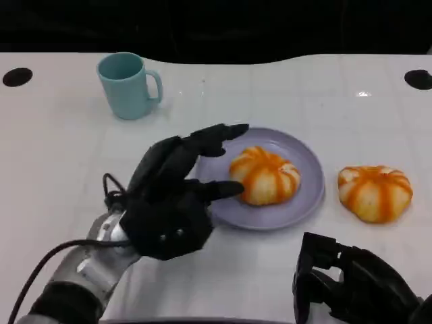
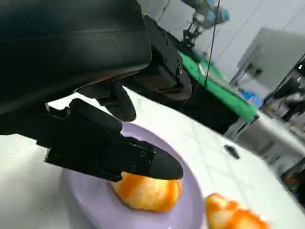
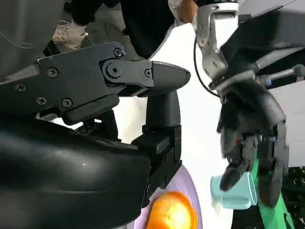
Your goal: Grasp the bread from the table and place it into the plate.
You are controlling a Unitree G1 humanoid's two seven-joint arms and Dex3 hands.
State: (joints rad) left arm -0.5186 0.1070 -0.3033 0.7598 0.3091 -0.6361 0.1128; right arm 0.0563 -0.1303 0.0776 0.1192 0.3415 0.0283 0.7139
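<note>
- One orange-striped bread roll [image 1: 264,175] sits inside the lavender plate [image 1: 307,158]; placing looks done.
- Second bread roll [image 1: 374,192] lies on the surface just right of the plate.
- Left hand [image 1: 177,196], fingers spread, empty, at the plate's left rim, a fingertip touching or nearly touching the roll.
- Right hand [image 1: 351,283] curled, empty, near side of the plate.

You've got a white table [image 1: 61,148] carrying a teal mug [image 1: 127,85] far left, a lavender plate [image 1: 307,196] mid-table, and a second orange-striped bun [image 1: 375,192] just right of it, perhaps barely apart.
</note>
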